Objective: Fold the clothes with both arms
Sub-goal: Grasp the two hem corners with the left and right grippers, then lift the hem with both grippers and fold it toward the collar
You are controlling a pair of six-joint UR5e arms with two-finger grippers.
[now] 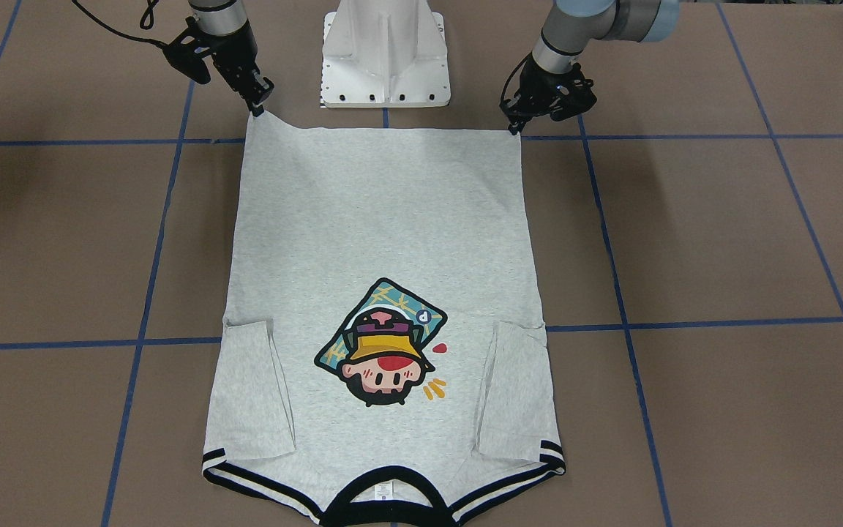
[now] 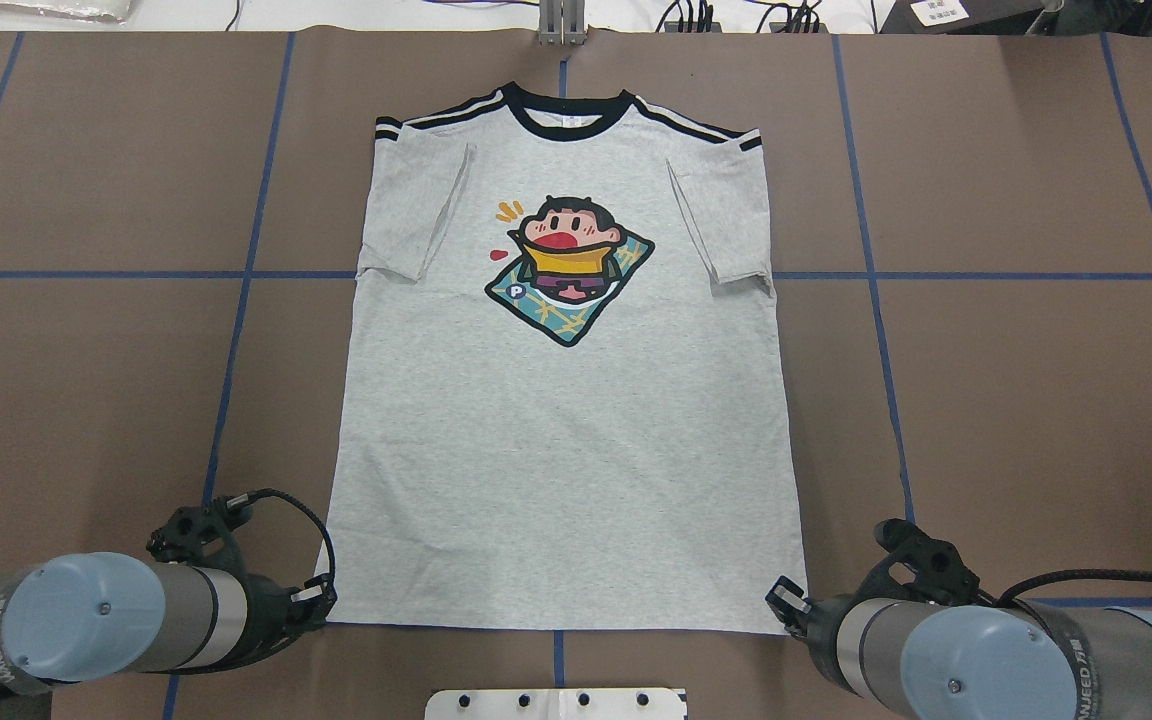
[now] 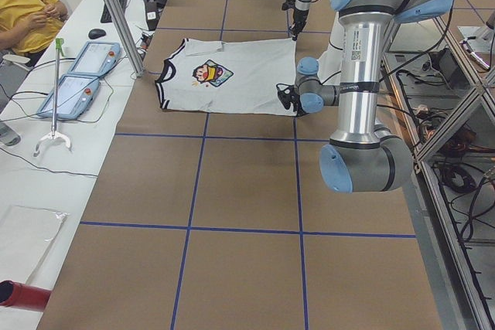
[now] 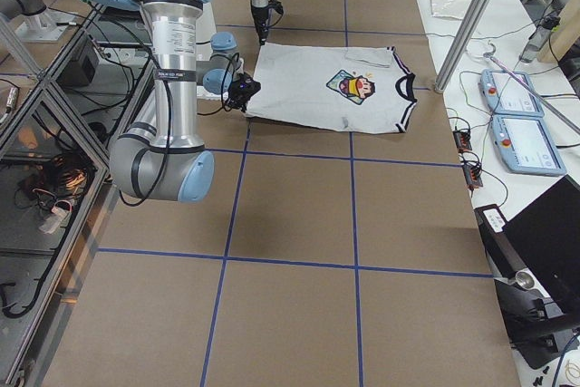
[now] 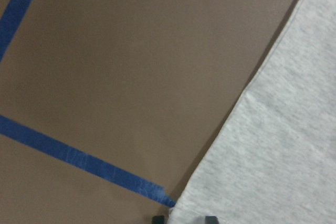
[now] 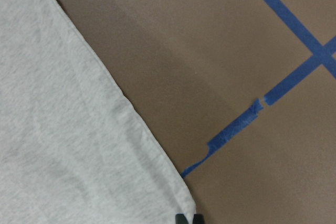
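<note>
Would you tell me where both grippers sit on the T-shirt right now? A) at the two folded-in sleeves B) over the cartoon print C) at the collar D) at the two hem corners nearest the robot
D: the left gripper and the right gripper each sit at a bottom hem corner of the T-shirt, while its collar lies at the end far from the robot.

A brown tabletop (image 2: 86, 400), gridded with blue tape lines (image 2: 136, 272), fills every view. In the exterior left view a white side bench (image 3: 31, 191) runs along 9 o'clock, carrying two pendants (image 3: 69, 94); a silver post (image 3: 117, 17) stands at 11 o'clock.
</note>
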